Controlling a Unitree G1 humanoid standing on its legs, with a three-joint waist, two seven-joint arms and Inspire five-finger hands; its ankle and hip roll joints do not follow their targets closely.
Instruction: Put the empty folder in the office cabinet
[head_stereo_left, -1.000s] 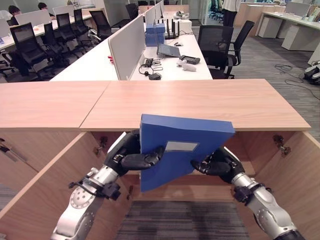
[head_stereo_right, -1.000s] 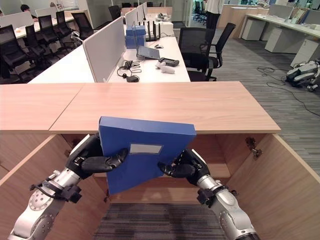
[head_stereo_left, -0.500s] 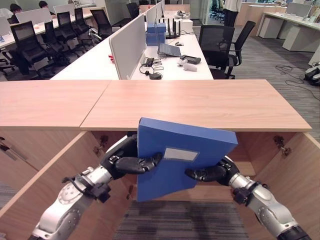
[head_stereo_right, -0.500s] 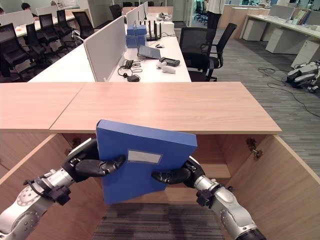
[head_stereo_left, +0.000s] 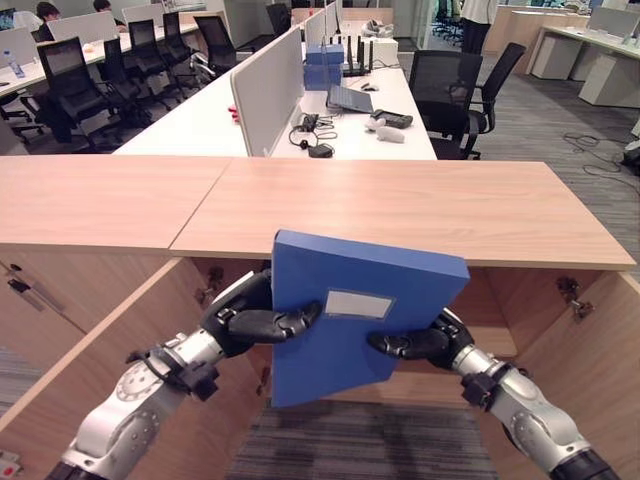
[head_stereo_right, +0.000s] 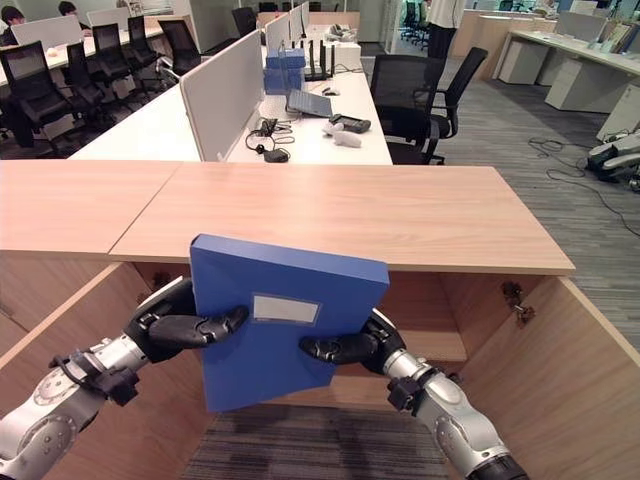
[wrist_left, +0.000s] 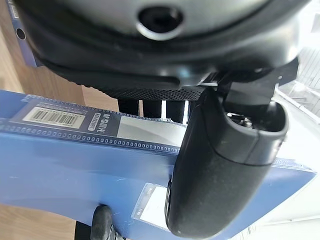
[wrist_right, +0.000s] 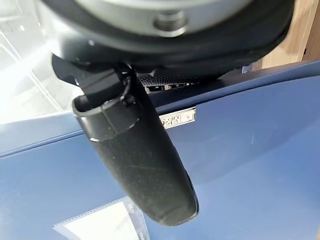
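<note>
Carry step: you hold folder (head_stereo_left: 350, 315) mid-air before open cabinet (head_stereo_left: 400, 210), not yet inside.
Cabinet top edge just behind folder's upper edge; open doors (head_stereo_left: 90, 370) flank both sides.
Next, my judgement: lower folder, level it, push in under top onto shelf (head_stereo_left: 495, 340).
Left robot hand (head_stereo_left: 250, 320) and right robot hand (head_stereo_left: 415, 343): thumbs across front, fingers behind, clamped on folder.
Table (head_stereo_left: 215, 110) with chairs (head_stereo_left: 450, 85) beyond, no obstacle.

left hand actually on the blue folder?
Touching. In the left eye view the left hand clamps the blue box-shaped folder, thumb lying across its front face; the left wrist view shows the same.
</note>
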